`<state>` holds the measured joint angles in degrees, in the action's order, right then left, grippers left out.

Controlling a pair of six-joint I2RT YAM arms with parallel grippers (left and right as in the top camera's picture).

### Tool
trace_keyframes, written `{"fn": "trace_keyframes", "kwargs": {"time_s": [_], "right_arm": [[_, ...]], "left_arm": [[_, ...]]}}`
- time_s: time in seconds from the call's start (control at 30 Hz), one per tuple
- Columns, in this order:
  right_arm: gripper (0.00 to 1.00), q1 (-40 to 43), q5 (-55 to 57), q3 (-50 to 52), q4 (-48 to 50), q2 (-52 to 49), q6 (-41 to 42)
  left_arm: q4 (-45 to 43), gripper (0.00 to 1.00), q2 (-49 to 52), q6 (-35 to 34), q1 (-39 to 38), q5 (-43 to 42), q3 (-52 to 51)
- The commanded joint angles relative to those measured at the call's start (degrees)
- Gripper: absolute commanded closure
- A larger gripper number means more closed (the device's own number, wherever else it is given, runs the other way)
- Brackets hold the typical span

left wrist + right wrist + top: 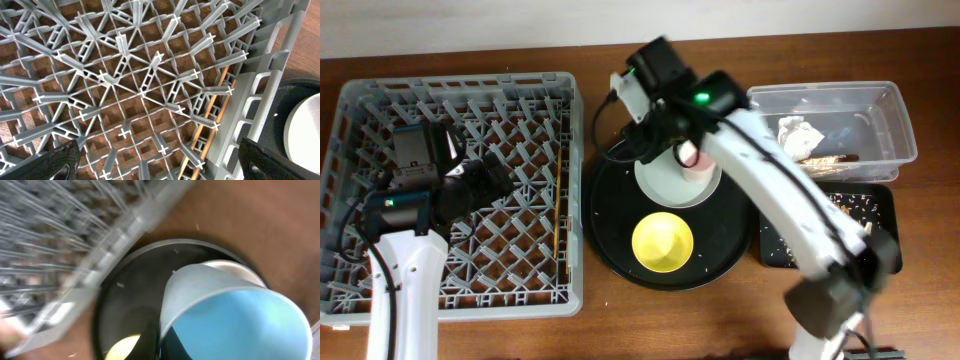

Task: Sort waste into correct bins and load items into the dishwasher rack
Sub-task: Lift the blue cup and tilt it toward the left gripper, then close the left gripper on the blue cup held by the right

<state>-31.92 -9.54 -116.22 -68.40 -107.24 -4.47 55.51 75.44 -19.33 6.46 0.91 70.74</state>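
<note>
Blue cup [235, 325]: it sat right in front of the right wrist camera, raised and tilted above the back of the round tray [610, 225]. From overhead it was partly hidden under the arm.
Right claw [670, 148]: it appeared closed on the cup's wall. The wrist view was blurred and the cup covered most of the fingers.
Handling: the cup looked like thin, stiff plastic, light and smooth, so probably slippery. A pinch across the rim, one finger inside and one outside, seemed the surest hold. A pinch on only one side of the rim might let it swing.
Bowl [663, 243]: yellow, it sat on the round tray in front of the plate, apart from it.
Rack [460, 82]: it lay left of the round tray. Its side wall stood between cup and pegs and would have to be cleared.
Chopsticks [558, 215]: they lay inside the rack along its right wall, under the likely way in.
Left claw [160, 161]: wide open and holding nothing, it hung well above the rack's middle pegs, possibly taking up the landing place.
Tub [902, 120]: on the worktop [770, 60] at far right, it held the napkin [798, 131] and wrapper [828, 159].
Black tray [892, 200]: it lay in front of the tub, scattered with scraps [850, 205], well away from the cup.
</note>
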Motion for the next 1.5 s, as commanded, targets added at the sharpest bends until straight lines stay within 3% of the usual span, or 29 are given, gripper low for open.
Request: {"fn": "trace_keyframes", "kwargs": {"time_s": [0.0, 0.2, 0.33, 0.37, 0.43, 0.5, 0.57, 0.6, 0.67, 0.8, 1.03, 1.47], "right_arm": [[0.96, 1.4, -6.9, -2.4, -4.3, 10.3, 0.4], [0.96, 11.5, -19.0, -2.4, -12.4, 19.6, -0.2], [0.96, 17.3, -32.7, -2.1, -19.5, 19.4, -10.2], [0.96, 18.5, -36.9, -1.9, -22.0, 19.1, -14.6], [0.96, 19.8, -40.1, -1.9, -24.1, 19.1, -18.1], [0.96, 20.6, -41.0, -1.9, -24.9, 19.1, -19.5], [0.96, 20.7, -43.5, -1.9, -25.5, 19.1, -21.4], [0.96, 20.7, -45.7, -1.8, -25.8, 19.1, -22.7], [0.96, 20.7, -49.9, -1.1, -25.8, 19.0, -24.5], [0.96, 20.7, -56.3, 3.2, -25.3, 18.9, -30.7], [0.96, 20.7, -75.1, 8.7, -19.2, 18.1, -31.3], [0.96, 13.5, -73.8, 11.2, -18.8, 16.3, -35.8]], "left_arm": [[-0.1, 0.01, -0.8, -0.5, 0.2, 0.4, 0.5], [-0.1, 0.01, -0.8, -0.6, 0.2, 0.4, 0.5], [-1.8, 0.01, -0.8, -0.8, 0.2, -3.3, 0.5], [-1.0, 0.01, -0.9, -0.6, 0.2, -10.2, 0.5], [-2.0, 0.01, -0.9, 7.4, 0.2, -25.4, 0.5], [-2.9, 0.01, -0.9, 21.9, 0.2, -52.4, 0.5], [-2.8, 0.01, -0.9, 30.3, 0.2, -74.7, 0.5], [-3.0, 0.01, -0.9, 31.6, 0.2, -82.5, 0.5], [-3.4, 0.01, -0.9, 31.7, 0.2, -89.6, 0.5], [-3.3, 0.01, -1.0, 31.2, -2.5, -91.1, 0.5], [-7.4, 0.01, -1.0, 31.2, -9.7, -91.1, 0.5], [-8.9, 0.01, -1.2, 31.2, -13.7, -91.1, 0.5]]}}
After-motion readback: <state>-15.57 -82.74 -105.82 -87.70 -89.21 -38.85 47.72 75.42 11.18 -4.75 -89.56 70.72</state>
